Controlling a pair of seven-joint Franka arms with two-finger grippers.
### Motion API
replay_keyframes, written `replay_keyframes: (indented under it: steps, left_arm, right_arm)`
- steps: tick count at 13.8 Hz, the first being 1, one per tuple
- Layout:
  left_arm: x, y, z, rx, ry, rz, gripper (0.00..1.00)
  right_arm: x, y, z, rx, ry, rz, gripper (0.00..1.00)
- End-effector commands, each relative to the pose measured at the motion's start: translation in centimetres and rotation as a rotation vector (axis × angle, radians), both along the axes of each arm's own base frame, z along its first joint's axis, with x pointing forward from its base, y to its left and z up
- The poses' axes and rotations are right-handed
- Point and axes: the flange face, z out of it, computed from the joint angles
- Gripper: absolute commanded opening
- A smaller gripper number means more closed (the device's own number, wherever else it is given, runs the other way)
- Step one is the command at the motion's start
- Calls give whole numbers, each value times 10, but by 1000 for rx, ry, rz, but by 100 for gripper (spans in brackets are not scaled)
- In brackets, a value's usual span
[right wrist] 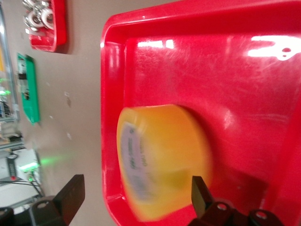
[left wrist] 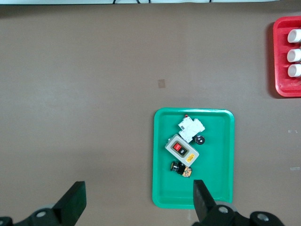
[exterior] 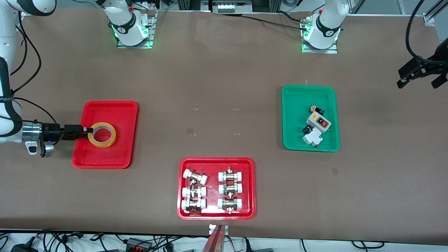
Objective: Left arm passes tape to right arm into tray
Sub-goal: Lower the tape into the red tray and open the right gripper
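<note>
The yellow tape roll lies flat in the plain red tray toward the right arm's end of the table. My right gripper reaches in low over the tray, its tips at the roll's rim. In the right wrist view the tape sits on the tray floor between the wide-apart fingers of the right gripper, which is open. My left gripper hangs high over the table edge at the left arm's end. It is open and empty.
A green tray with a switch box and small electrical parts lies toward the left arm's end, also in the left wrist view. A red tray of white-capped metal fittings lies near the front camera.
</note>
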Motion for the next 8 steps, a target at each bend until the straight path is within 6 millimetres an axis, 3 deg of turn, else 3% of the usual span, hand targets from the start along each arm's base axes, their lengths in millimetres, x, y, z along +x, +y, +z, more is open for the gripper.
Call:
replay_keyframes:
  steps: [1, 4, 8]
  left_arm:
    - [1, -4, 2, 7, 7, 11, 100]
    - [1, -3, 1, 7, 10, 10, 100]
    - [1, 2, -1, 7, 17, 18, 100]
  right_arm:
    - [1, 6, 0, -22, -3, 30, 100]
    - [7, 21, 12, -31, -14, 56, 100]
    - [27, 61, 98, -244, -51, 126, 100]
